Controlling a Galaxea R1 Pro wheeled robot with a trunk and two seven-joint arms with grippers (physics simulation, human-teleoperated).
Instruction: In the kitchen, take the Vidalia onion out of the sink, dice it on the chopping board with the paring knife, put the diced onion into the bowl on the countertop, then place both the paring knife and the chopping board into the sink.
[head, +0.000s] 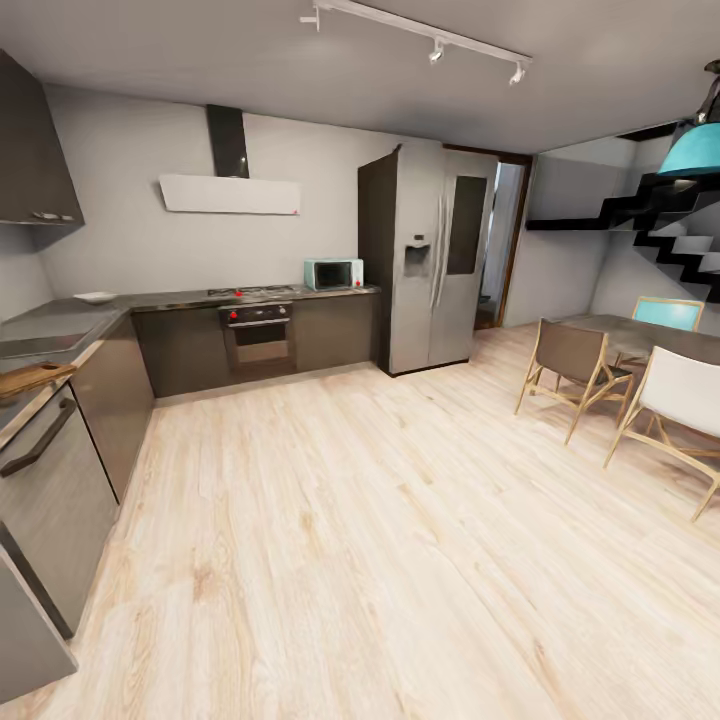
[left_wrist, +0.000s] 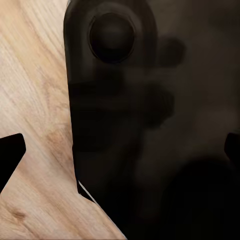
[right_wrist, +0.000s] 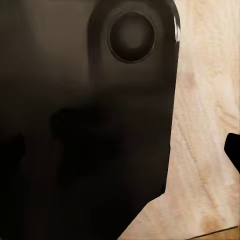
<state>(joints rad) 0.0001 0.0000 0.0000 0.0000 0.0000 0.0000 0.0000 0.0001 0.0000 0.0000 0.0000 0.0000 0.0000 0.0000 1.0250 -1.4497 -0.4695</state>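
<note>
The robot stands on the pale wooden plank floor (head: 380, 540) of an open kitchen, well apart from its work. On the left, a smooth grey bench (head: 60, 322) runs over dark cabinets into the far corner. At its near left end lies the flat brown wooden chopping board (head: 35, 377), with 1 rounded end reaching over the edge. Farther along the same bench, near the corner, stands the shallow white bowl (head: 95, 297). I cannot make out the onion, the knife or the sink basin from here.

I judge the board to be stiff and rather light, best taken by the overhanging end. The bowl looks smooth and breakable, so it should be left in place. The bench is slightly reflective and probably slippery, so the board may slide when pressed.

On the far wall are a black oven (head: 257, 337), a small turquoise microwave (head: 333, 273) and a tall grey refrigerator (head: 430, 260). On the right stand a dining table (head: 640, 335) and wooden chairs (head: 572, 375).

Both wrist views look down on dark robot body parts above the floor. Whether the jaws are spread or pressed together, I cannot tell.
</note>
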